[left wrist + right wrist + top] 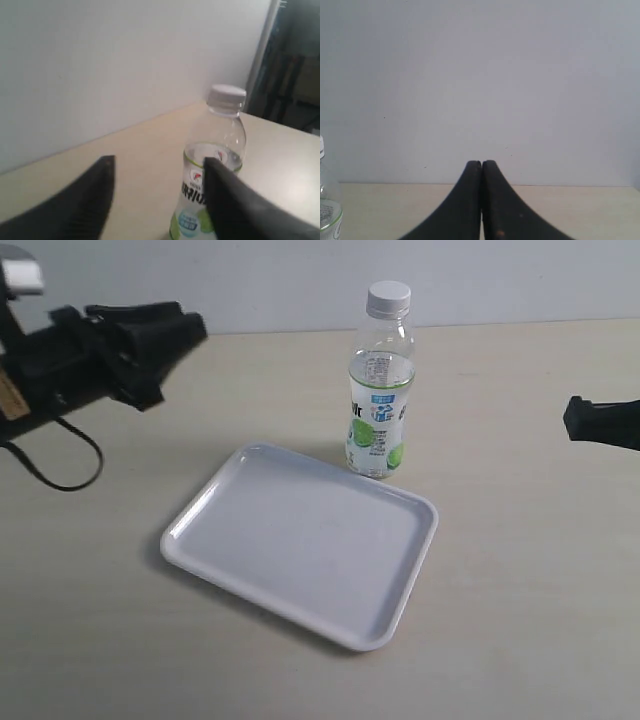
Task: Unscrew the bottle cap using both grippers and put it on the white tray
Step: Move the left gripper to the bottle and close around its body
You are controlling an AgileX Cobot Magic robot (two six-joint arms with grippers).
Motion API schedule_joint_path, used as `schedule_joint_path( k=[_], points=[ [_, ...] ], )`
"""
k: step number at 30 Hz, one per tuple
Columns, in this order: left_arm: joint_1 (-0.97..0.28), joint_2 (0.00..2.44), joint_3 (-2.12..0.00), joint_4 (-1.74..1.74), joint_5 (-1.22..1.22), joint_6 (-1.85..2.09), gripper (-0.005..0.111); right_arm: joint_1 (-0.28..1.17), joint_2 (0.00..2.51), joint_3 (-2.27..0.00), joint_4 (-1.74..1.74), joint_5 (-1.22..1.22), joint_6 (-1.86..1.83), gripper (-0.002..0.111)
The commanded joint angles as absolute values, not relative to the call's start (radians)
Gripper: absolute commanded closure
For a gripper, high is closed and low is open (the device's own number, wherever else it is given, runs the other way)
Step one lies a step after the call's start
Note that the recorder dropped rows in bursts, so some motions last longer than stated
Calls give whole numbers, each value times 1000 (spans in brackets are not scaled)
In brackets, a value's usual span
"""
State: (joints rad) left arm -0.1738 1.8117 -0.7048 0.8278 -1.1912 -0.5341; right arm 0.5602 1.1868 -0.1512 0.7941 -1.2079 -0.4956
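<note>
The bottle (380,400) stands upright just behind the white tray (300,540), its white bottle cap (388,297) screwed on the neck. My left gripper (175,325) hovers at the far left, well away from the bottle, fingers spread open and empty. In the left wrist view the bottle (212,190) and its cap (227,99) show beyond the open left gripper (160,162), partly behind one finger. My right gripper (570,420) sits at the right edge, apart from the bottle. In the right wrist view the right gripper (481,163) has its fingers pressed together, holding nothing.
A beige table (520,570) carries everything, with a pale wall (250,280) behind it. A black cable (60,465) loops below the left arm. The bottle's edge (326,210) just shows in the right wrist view.
</note>
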Motion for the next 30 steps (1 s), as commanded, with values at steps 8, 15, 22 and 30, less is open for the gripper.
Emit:
schedule_joint_path(
  k=[8,15,22,30],
  points=[
    [-394,2191,-1010,849,-1209,-345,11,562,1186,-157,782,-1221,-504,108],
    [-460,2253,-1095,778,-1062,-382,11,562,1186,-157,782,-1221,-504,108],
    [-501,2267,-1120,714,-1007,-377,11,562,1186,-157,782,-1221,-504,108],
    [-512,2338,-1159,718,-1006,-385,11,562,1186,-157,782,-1221,-502,108]
  ],
)
